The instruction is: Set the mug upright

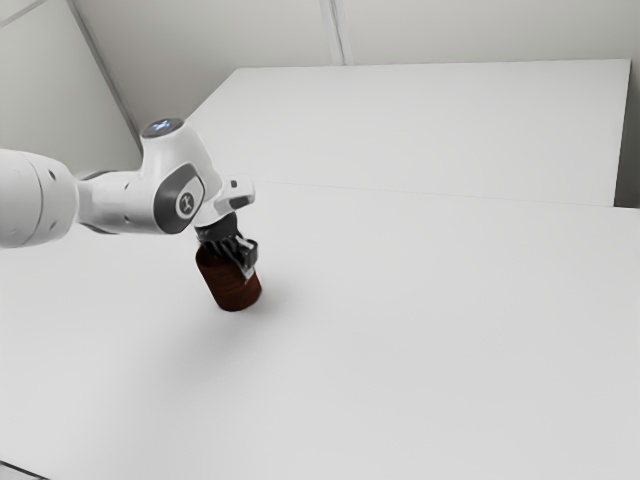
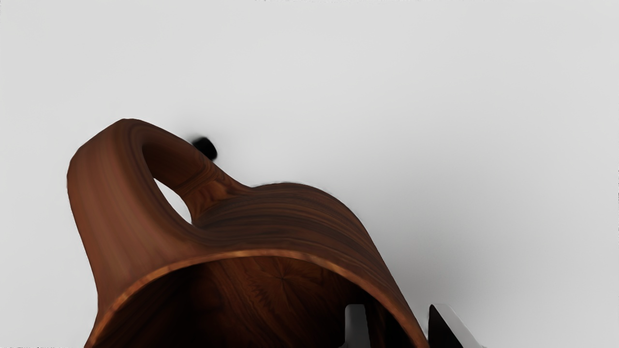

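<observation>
The dark brown wood-grain mug [image 1: 228, 284] is tilted in the exterior view, its open end up toward the hand and its base down toward the exterior view's right. My gripper [image 1: 246, 268] is at its rim, pointing down. In the wrist view the mug [image 2: 290, 217] shows its open mouth and its handle [image 2: 104, 193]. There my gripper [image 2: 398, 319] has one finger inside the mouth and the other outside, shut on the mug's wall on the side away from the handle. The contact between base and table is hard to make out.
The white table [image 1: 430, 330] extends around the mug, with a soft shadow beside it. Behind stands another white surface [image 1: 430, 130], with pale walls beyond. A small black spot [image 2: 205, 148] shows beside the handle in the wrist view; I cannot tell what it is.
</observation>
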Robot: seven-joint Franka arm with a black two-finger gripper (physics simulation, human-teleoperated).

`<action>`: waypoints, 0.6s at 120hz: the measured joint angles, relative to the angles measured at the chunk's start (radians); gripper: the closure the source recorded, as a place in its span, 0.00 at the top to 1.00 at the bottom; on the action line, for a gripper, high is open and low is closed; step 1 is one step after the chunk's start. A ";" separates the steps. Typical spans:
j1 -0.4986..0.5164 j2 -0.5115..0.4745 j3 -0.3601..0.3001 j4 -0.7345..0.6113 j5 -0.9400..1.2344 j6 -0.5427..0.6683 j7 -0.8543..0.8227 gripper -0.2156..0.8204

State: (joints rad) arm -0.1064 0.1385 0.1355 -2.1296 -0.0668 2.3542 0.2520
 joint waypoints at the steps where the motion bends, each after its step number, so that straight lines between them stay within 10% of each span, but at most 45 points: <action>1: 0.000 0.000 0.000 0.000 -0.001 0.001 -0.003 0.26; 39: 0.000 -0.054 0.007 0.026 -0.007 -0.020 -0.075 0.67; 72: 0.027 -0.115 -0.026 0.494 0.042 -0.452 -0.125 0.76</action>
State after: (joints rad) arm -0.0796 0.0234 0.1097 -1.6353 -0.0244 1.9018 0.1269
